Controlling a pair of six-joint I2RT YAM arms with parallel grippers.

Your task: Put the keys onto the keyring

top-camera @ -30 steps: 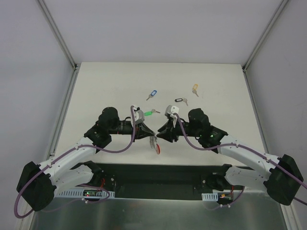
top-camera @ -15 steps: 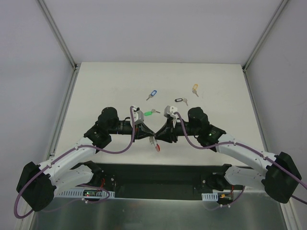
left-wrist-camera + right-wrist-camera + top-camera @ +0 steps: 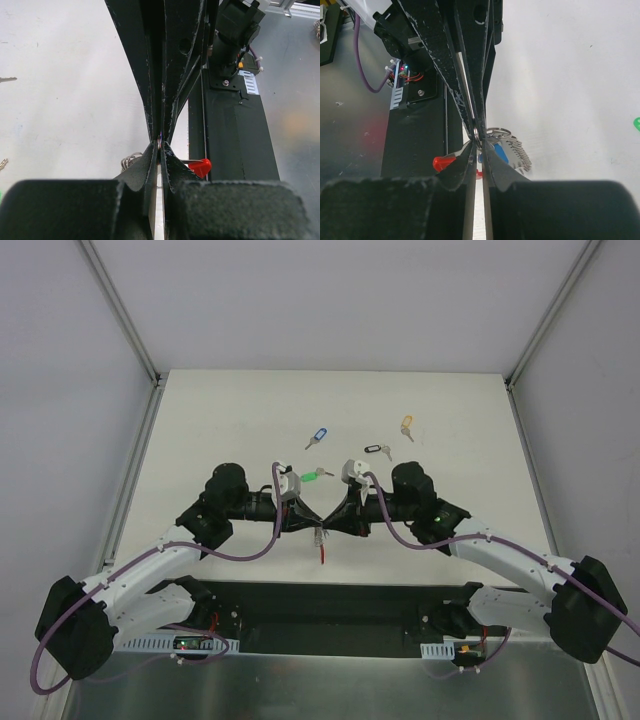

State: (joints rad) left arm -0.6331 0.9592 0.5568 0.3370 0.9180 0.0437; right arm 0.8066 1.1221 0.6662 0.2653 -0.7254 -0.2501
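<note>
White table (image 3: 220, 420), grey walls. Four keys lie loose and far from threaded: blue-tag key (image 3: 318, 436), yellow-tag key (image 3: 406, 425), black-tag key (image 3: 376, 450), green-tag key (image 3: 310, 477). The keyring (image 3: 322, 543) hangs between the left gripper (image 3: 308, 521) and right gripper (image 3: 334, 522), with a red tag (image 3: 501, 156) against it, likely on or going on. Both grippers' fingers are pressed nearly together, pinching thin metal; key or ring is unclear.

Before me the off-white table (image 3: 200, 430) carries four keys, lying apart: blue-tagged key (image 3: 317, 437); yellow-tagged key (image 3: 406, 426); black-tagged key (image 3: 375, 450); green-tagged key (image 3: 311, 477).
</note>
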